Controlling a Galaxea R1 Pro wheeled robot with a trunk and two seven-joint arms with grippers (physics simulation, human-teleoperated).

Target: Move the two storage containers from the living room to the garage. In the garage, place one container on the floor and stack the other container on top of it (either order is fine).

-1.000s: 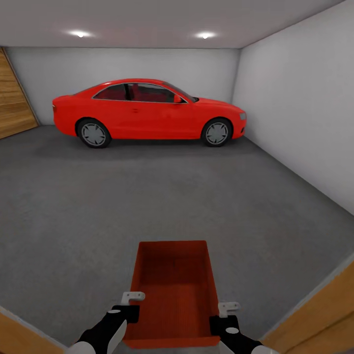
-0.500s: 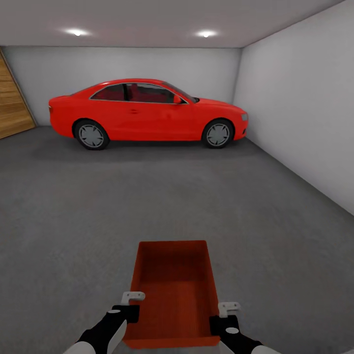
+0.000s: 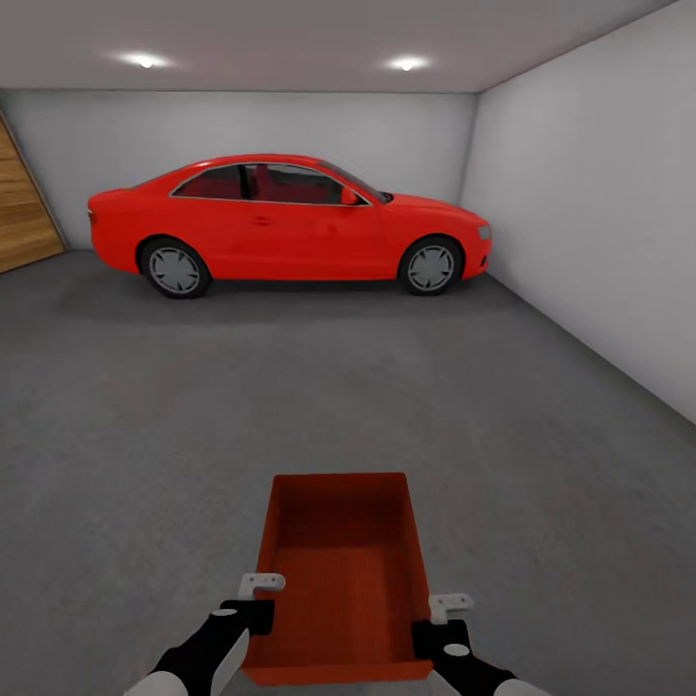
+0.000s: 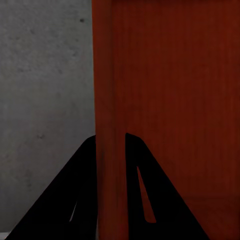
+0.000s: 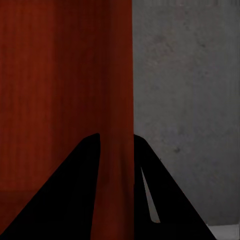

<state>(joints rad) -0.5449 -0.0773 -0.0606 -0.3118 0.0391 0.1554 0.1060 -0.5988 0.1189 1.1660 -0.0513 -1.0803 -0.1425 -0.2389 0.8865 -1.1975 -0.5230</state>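
Black wrists, white forearms, pale grey gripper (image 3: 259,584) brackets.

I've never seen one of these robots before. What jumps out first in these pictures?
The red car parked side-on along the far wall of the garage catches the eye first. Close in front of the robot, an open red-orange container is held above the dark grey floor, with the left gripper pinching one side wall and the right gripper pinching the other.

Container (image 3: 338,570) near wall just above bottom edge; plank door (image 3: 24,208) cropped left.
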